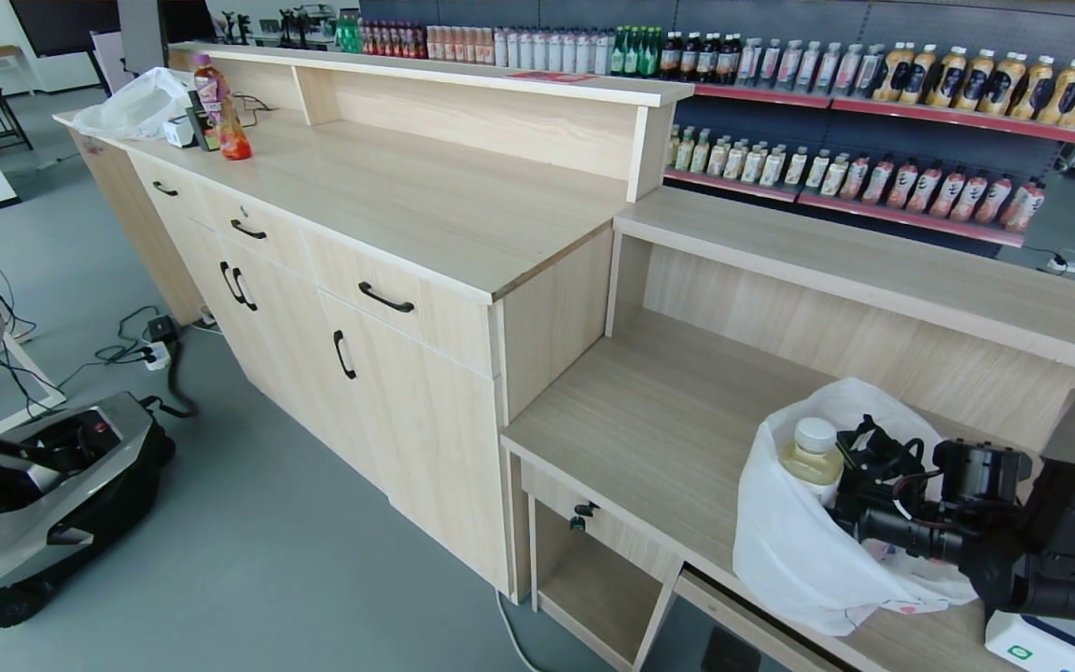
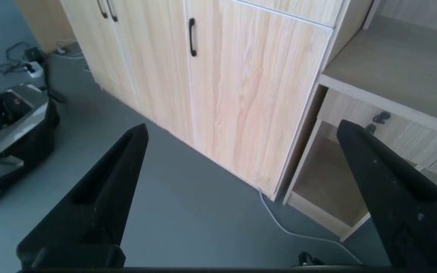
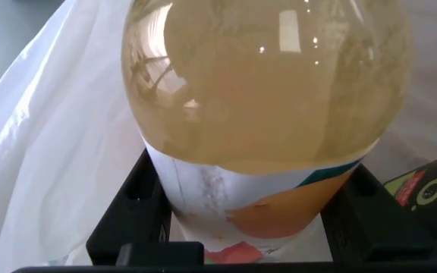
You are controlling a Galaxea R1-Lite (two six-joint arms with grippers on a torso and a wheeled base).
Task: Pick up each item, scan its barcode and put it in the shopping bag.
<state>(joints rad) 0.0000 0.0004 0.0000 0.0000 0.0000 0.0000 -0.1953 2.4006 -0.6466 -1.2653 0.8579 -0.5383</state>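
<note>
Found bottle (image 1: 813,459) of pale drink upright within mouth of white shopping bag (image 1: 794,560) on lower counter (image 1: 649,411) — clamped about its body by right gripper (image 1: 859,471), fingers either side. Noted left gripper (image 2: 241,197) spread wide above floor (image 2: 203,205), well apart.

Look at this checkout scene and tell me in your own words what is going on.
The right gripper is shut on a white-capped bottle of pale yellow drink, holding it in the mouth of the white shopping bag on the lower counter. The left gripper hangs open over the floor beside the cabinet. A second bottle stands on the upper counter.
</note>
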